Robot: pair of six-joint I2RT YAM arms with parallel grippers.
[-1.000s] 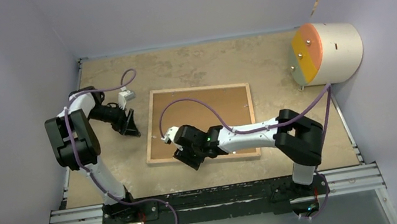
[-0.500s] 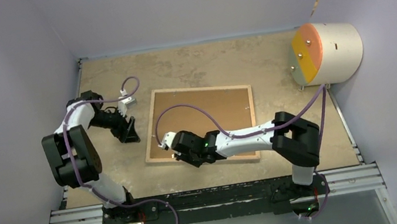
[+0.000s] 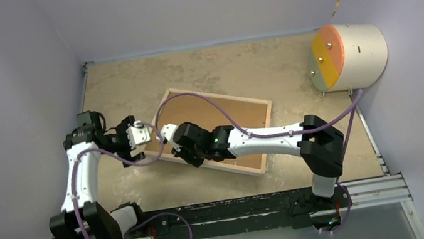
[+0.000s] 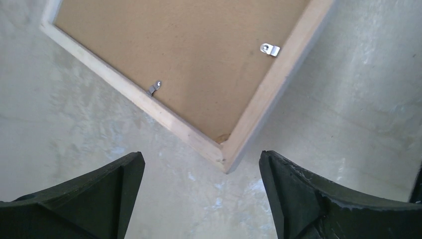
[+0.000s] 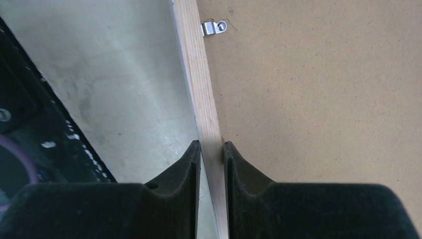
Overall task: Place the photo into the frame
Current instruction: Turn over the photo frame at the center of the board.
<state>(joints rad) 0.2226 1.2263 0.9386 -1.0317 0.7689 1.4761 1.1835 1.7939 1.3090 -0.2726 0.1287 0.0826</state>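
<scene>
The frame [image 3: 267, 138] is back-up and skewed, its near side lifted off the table, its brown backing board [image 3: 235, 119] held in by metal clips [image 4: 155, 87]. My right gripper [image 3: 182, 155] is shut on the light wood rim [image 5: 199, 79] near the frame's left end, one finger on each side of it [image 5: 212, 149]. My left gripper [image 3: 144, 139] is open and empty, just off the frame's left corner, which shows between its fingers in the left wrist view [image 4: 201, 199]. The photo is not in view.
A white drum with an orange and grey face [image 3: 349, 54] lies at the back right corner. A black rail [image 3: 229, 209] runs along the near edge. Walls close in the left, back and right sides.
The frame has turned from square to skewed, its left end swung toward the back. My right gripper moved left and back with the rim. My left gripper rose beside the frame's left corner.
</scene>
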